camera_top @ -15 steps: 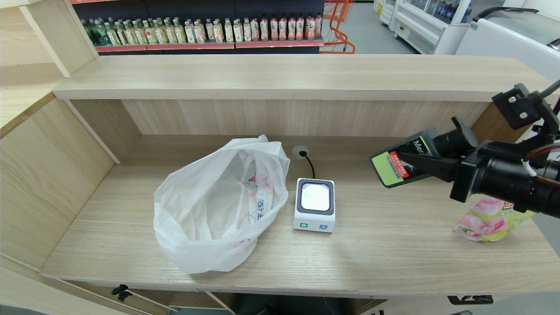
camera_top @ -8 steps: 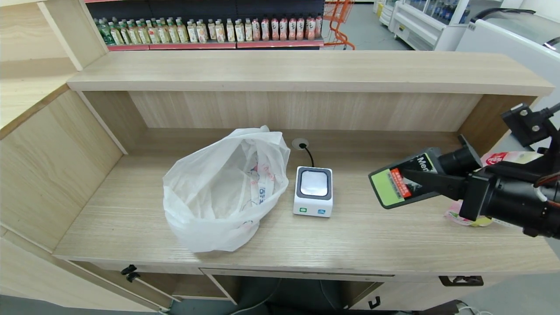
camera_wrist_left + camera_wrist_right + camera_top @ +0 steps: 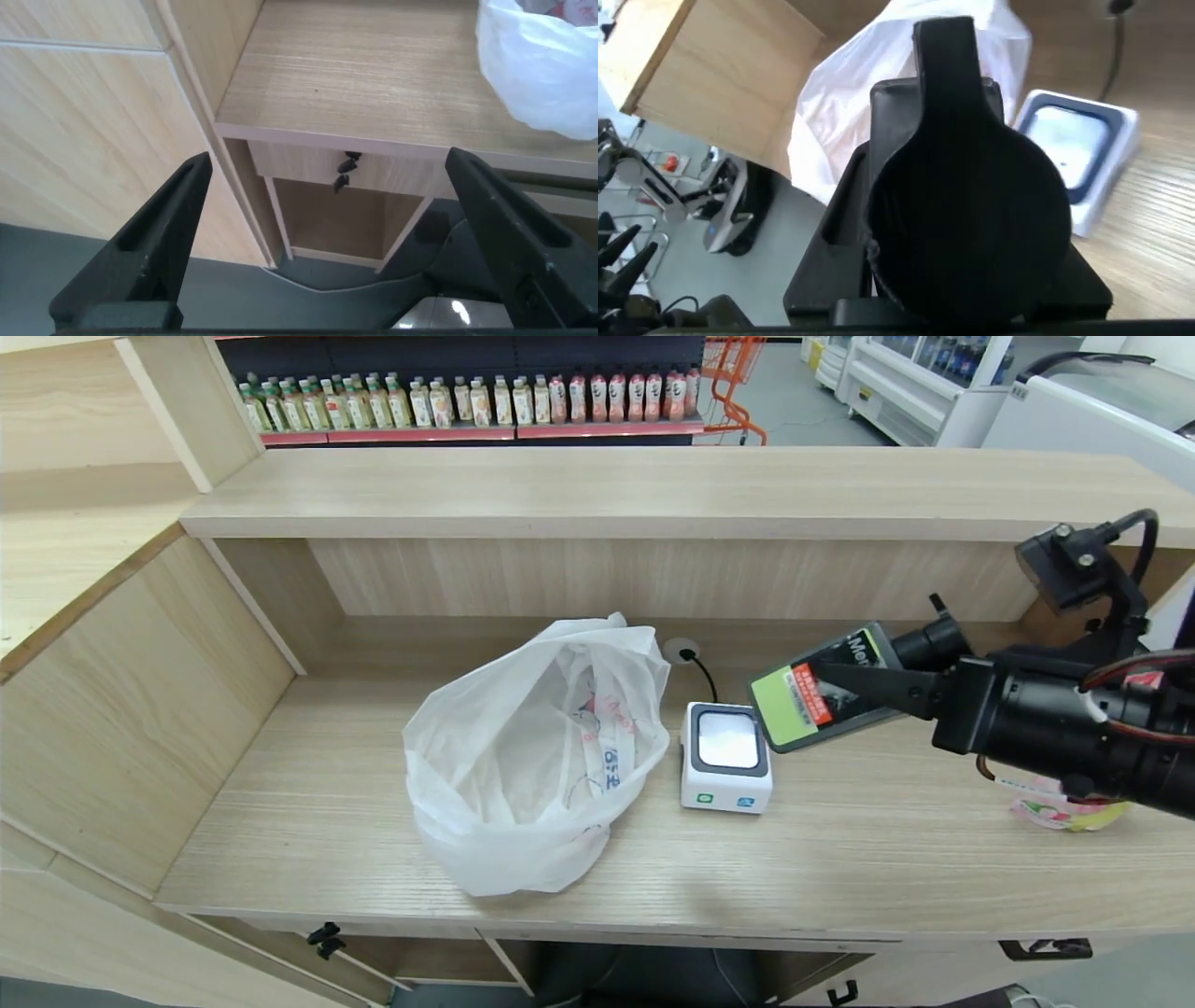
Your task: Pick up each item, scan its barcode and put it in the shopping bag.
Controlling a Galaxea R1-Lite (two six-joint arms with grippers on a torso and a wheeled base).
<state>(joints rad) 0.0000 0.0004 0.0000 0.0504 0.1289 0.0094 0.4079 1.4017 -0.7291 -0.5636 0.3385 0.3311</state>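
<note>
- The left gripper (image 3: pixel 327 250), fingers spread wide and holding nothing, is hanging above the counter (image 3: pixel 374 75) edge; its wrist view is showing a drawer handle (image 3: pixel 344 173).
- The crinkled white shopping bag (image 3: pixel 537 765) is standing open on the wood-grain counter.
- The boxy white scanner (image 3: pixel 726 770) is sitting just beside it.
- The right gripper (image 3: pixel 831 689) is clamping a dark, green-labelled bottle (image 3: pixel 784 711) in the air by the scanner.

Print on the shopping bag (image 3: pixel 523 775) and bottle (image 3: pixel 794 705) (red label) is too small to read
</note>
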